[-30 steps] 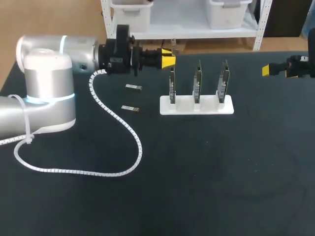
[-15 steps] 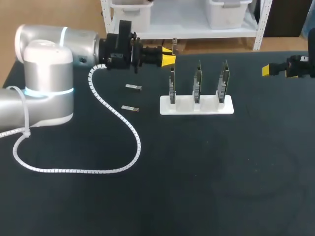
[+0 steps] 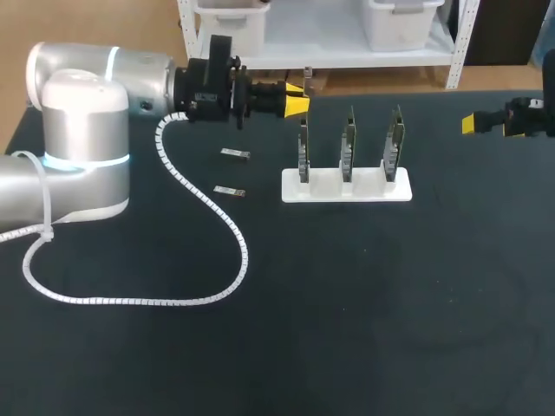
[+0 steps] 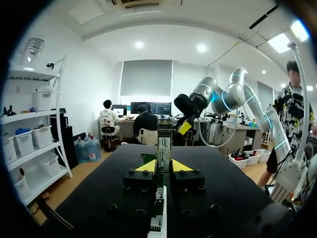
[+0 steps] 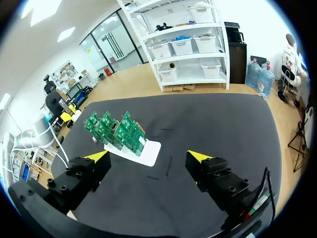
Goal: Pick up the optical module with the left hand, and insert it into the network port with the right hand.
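- The worktop (image 3: 364,312) is carrying everything under inspection; its surface is black.
- The left arm (image 3: 87,113) is coming in from the left and lying level over the far part of the worktop. Its wrapped cable (image 3: 208,208) is trailing across the surface in a loop.
- A white stand (image 3: 347,185) is sitting toward the far middle, holding three green boards (image 3: 349,139) upright in a row. Which board is meant to take the part cannot be told.
- The right claw (image 5: 147,157) is hovering at the far right, well apart from the stand. Its fingers are spread wide with nothing between them.
- The left claw (image 4: 164,166) is pointing at the stand, near the top of the closest board. Its fingers are pressing from two sides on the module (image 4: 164,141).
- The module is standing upright between the yellow tips, off the worktop. It is a narrow, silvery metal-cased module with a label, and much of its length is sticking out past the tips.
- Handling, as judged:
  - The module is looking light and stiff, with a solid metal-cased body.
  - Its flat faces are looking smooth, so a slack hold risks slipping.
  - The exposed upper stretch is offering the right claw its hold, across the flat faces and clear of the left tips.
  - Which end is the mating one cannot be told.
- Two spare modules (image 3: 235,154) are lying flat between the left arm and the stand, apart from one another.
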